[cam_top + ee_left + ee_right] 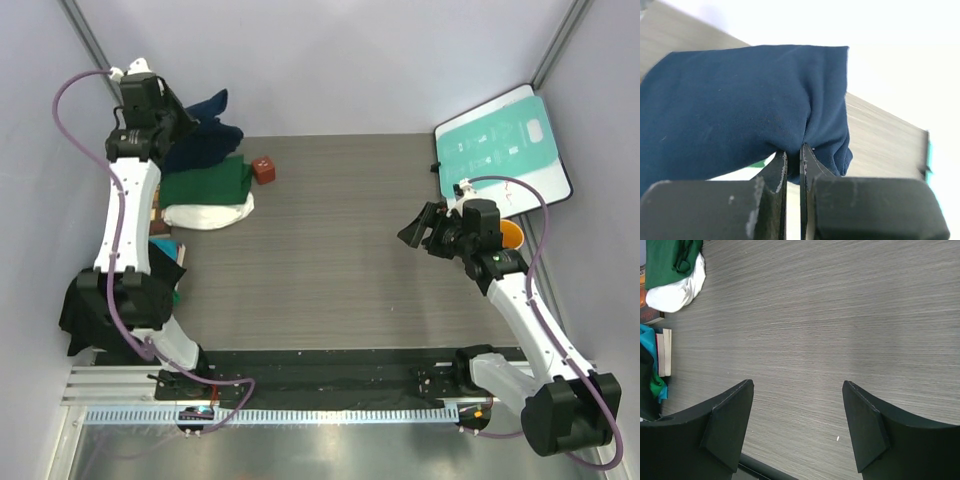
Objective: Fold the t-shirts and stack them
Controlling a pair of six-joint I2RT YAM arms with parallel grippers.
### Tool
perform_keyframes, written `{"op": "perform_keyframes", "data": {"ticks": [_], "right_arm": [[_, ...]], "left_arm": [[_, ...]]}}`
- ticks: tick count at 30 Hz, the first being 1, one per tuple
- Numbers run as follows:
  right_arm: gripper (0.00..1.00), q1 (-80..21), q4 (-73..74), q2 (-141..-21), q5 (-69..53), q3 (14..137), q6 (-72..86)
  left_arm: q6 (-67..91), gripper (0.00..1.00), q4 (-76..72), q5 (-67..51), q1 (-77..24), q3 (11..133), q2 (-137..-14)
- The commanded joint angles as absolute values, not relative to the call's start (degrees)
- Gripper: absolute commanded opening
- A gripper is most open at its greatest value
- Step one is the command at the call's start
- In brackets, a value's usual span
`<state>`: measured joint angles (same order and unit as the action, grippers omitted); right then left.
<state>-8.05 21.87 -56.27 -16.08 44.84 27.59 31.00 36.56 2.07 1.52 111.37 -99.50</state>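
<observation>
Overhead, the soft navy blue cloth t-shirt point(205, 138) is held up far left above the grey wood-grain desk point(340, 250). Left wrist: the left tool point(793, 155) is pinching its bunched edge, jaws nearly touching; the shirt is already lifted. Right wrist: the right tool point(797, 425) is gaping wide, empty.

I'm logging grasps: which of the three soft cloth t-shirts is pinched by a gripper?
The navy blue t-shirt, clamped in the shut left gripper; the dark green t-shirt and the cream-white t-shirt lie ungripped.
</observation>
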Motion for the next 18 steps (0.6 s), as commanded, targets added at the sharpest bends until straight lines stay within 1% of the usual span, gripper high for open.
{"op": "perform_keyframes", "data": {"ticks": [1,6,8,10,11,13,14,17,18], "right_arm": [[0.77,-8.17,18.11,-56.86,-17.23,44.03,28.65],[0.77,-8.09,17.40,-58.62,-17.14,44.21,28.65],[0.77,-8.17,16.97,-58.97,-17.14,44.47,29.00],[0.77,-8.17,16.70,-59.15,-17.31,44.56,29.00],[0.77,-8.17,16.61,-59.15,-17.23,44.56,29.00],[0.77,-8.26,16.61,-58.98,-17.14,44.91,29.35],[0.77,-8.17,16.70,-58.89,-17.14,45.00,29.27],[0.77,-8.17,17.22,-58.10,-16.79,45.53,29.09],[0.77,-8.09,17.40,-57.83,-16.61,45.79,29.09]], "left_arm": [[28.57,0.00,39.81,-8.41,-4.56,108.39,-91.24],[25.32,0.00,39.82,-15.80,-15.61,95.75,-83.42],[25.66,0.00,39.99,-19.67,-18.36,90.04,-82.45],[26.36,0.00,39.03,-19.08,-21.78,85.89,-81.39],[26.63,0.00,37.63,-17.07,-22.84,80.39,-81.04],[29.16,0.00,33.86,-15.65,-24.26,75.35,-80.86],[30.22,0.00,31.49,-16.34,-24.26,69.67,-80.86],[32.25,0.00,27.43,-14.42,-26.62,63.48,-82.26],[32.69,0.00,27.07,-12.15,-27.24,62.67,-82.87]]}}
